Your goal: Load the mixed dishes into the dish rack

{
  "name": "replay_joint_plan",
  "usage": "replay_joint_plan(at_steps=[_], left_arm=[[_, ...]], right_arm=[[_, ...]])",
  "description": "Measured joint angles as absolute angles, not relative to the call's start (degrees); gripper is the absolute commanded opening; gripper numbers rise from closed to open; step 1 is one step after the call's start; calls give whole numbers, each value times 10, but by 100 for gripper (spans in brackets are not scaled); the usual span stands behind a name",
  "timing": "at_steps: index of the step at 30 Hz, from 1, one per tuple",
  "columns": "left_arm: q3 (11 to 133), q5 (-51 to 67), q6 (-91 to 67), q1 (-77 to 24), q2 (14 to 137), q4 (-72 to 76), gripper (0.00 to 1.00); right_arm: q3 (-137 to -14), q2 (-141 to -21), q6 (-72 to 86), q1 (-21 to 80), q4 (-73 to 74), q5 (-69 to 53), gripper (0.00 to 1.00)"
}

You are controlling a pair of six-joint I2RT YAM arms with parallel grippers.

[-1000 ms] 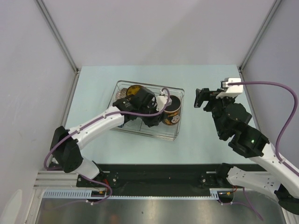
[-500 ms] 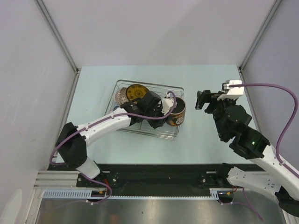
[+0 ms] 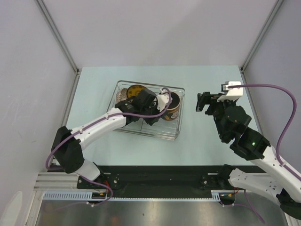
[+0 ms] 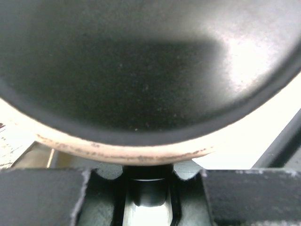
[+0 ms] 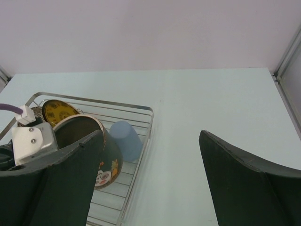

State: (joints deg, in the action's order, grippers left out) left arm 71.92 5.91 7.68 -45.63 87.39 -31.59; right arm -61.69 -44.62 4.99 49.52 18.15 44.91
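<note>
Centre of the top view: the left hand [image 3: 163, 100] is clamped on the handle of the dark mug [image 3: 172, 107], which sits tilted inside the wire dish rack [image 3: 155, 135]. Right of the rack, the right hand [image 3: 202, 101] hangs over the desk [image 3: 207, 136], fingers apart.

My top view looks steeply down from above and behind the arm bases and takes in the whole table [image 3: 211, 84]. My left wrist camera sits almost against a dark dish [image 4: 141, 70], which fills the frame, blurred. My right wrist camera looks obliquely across the table toward the far wall. These 2 wider views share the dish rack [image 3: 160, 134].
</note>
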Motion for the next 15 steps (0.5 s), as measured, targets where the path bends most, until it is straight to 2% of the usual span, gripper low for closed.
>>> replay_joint_plan(at_steps=[7, 15], left_arm=[[719, 27, 80, -449, 857, -321, 0], [719, -13, 73, -489, 857, -344, 0]], right_arm=[[-615, -446, 52, 494, 182, 444, 88], [-608, -435, 58, 494, 191, 444, 88]])
